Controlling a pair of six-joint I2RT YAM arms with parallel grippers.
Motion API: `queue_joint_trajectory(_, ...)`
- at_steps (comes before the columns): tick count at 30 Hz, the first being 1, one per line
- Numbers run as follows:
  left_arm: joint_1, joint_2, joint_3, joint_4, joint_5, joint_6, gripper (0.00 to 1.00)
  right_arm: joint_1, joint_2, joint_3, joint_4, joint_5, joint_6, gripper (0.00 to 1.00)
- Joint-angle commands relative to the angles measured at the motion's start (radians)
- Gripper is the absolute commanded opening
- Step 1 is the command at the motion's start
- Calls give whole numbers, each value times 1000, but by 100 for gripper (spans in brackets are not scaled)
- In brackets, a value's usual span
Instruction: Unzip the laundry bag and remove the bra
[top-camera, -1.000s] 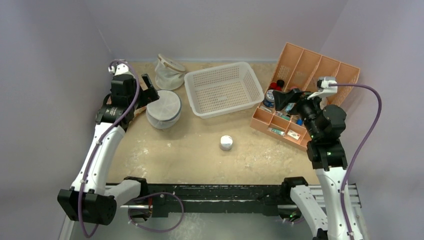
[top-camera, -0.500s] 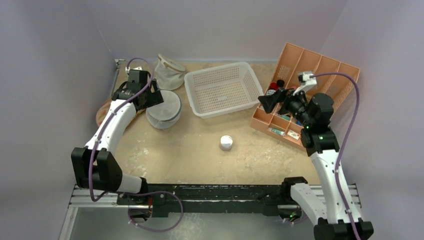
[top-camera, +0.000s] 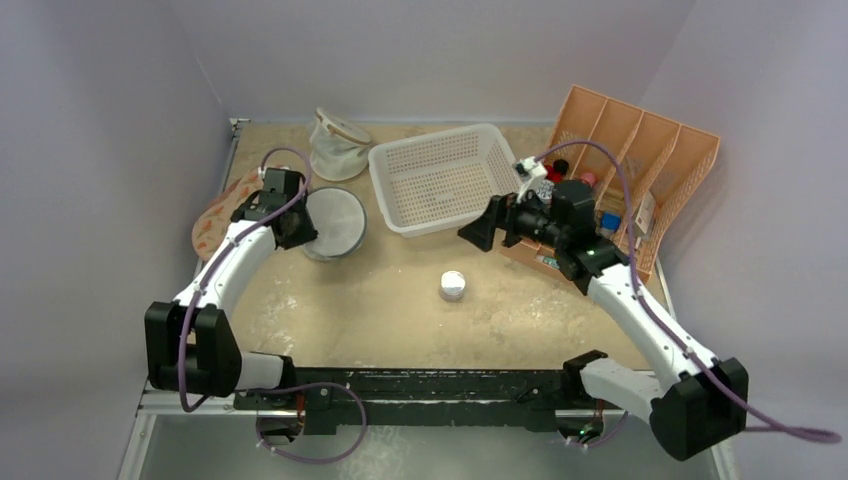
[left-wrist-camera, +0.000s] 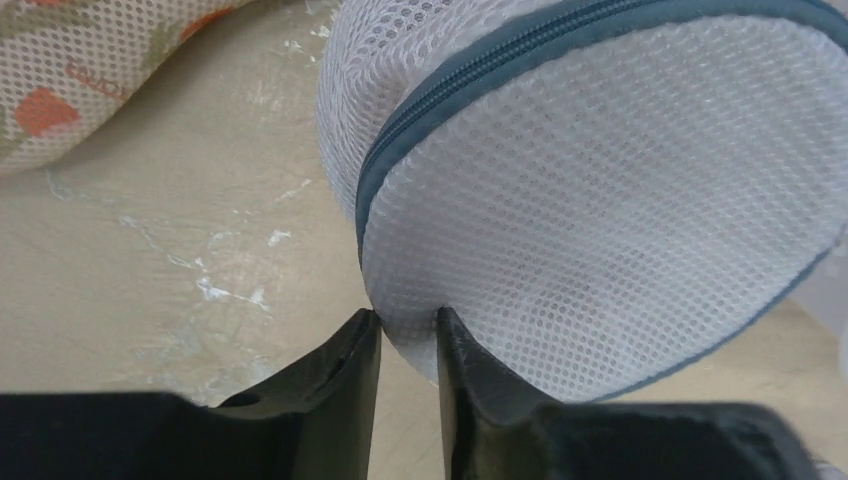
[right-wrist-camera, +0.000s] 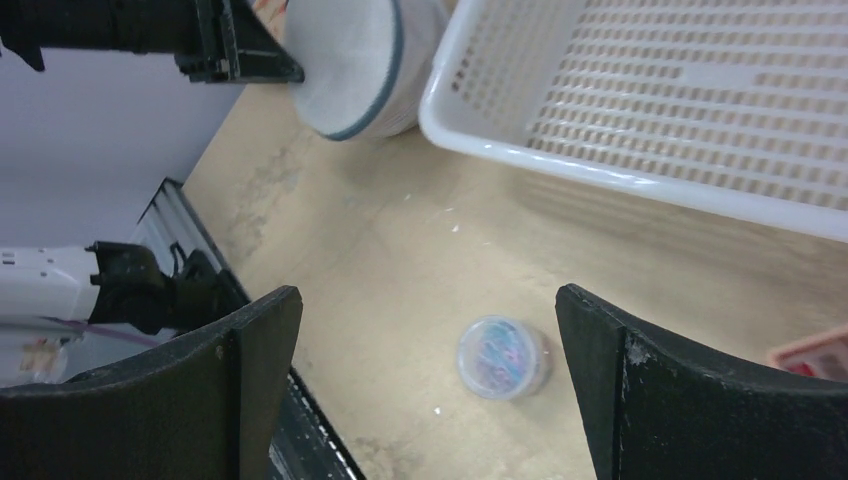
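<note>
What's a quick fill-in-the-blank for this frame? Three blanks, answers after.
The left hand pinches the mesh edge of the laundry bag, whose visible zipper is ____.
The right hand hangs ____, gripping nothing.
The small jar sits on the table nearest the ____ hand.
Missing words: closed; open; right.

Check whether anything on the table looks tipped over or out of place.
The bag is not tipped over: it sits on its base beside the basket, one round face turned up toward the left hand, which pinches its mesh edge. The visible stretch of zipper looks closed. Nothing appears spilled.
</note>
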Motion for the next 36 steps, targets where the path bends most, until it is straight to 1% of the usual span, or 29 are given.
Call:
queue_joint_trajectory(1,5,-75,-6,43,60,-47,21,164,92,-3,144,71,60,100)
queue_joint_trajectory(5,6,-154,-45,61,128,-117,12,357,227,44,197,152,74,100)
queue_joint_trajectory(6,6,-175,-55,64,138,-136,9,388,263,55,212,168,80,100)
queue_joint_trajectory(7,6,-193,-60,62,149,-159,3,416,295,66,225,179,87,100)
queue_joint_trajectory(8,6,-209,-65,61,162,-187,0,438,326,80,249,185,100,100)
queue_joint_trajectory(13,6,-295,-124,68,263,-287,0,477,426,92,372,127,169,100)
queue_joint_trajectory(16,4,-349,-182,77,325,-363,0,482,456,103,390,125,176,100)
queue_joint_trajectory(18,3,-392,-230,106,378,-431,0,484,466,105,397,129,178,100)
queue_joint_trajectory(21,4,-451,-320,209,468,-551,0,486,483,86,448,128,211,100)
queue_joint_trajectory(23,4,-482,-349,254,490,-609,0,486,502,72,498,110,246,95)
queue_joint_trajectory(25,4,-504,-352,260,488,-634,0,489,520,58,559,84,274,86)
queue_joint_trajectory(26,4,-512,-348,257,486,-642,0,491,525,48,589,77,279,84)
queue_joint_trajectory(29,4,-522,-342,263,495,-674,0,508,527,18,655,103,272,83)
queue_joint_trajectory(33,4,-518,-335,259,517,-685,0,516,541,-4,695,134,242,81)
queue_joint_trajectory(34,4,-517,-333,251,517,-683,0,516,546,-5,703,144,230,80)
queue_joint_trajectory(36,4,-519,-329,241,521,-678,0,516,550,-5,721,167,210,71)
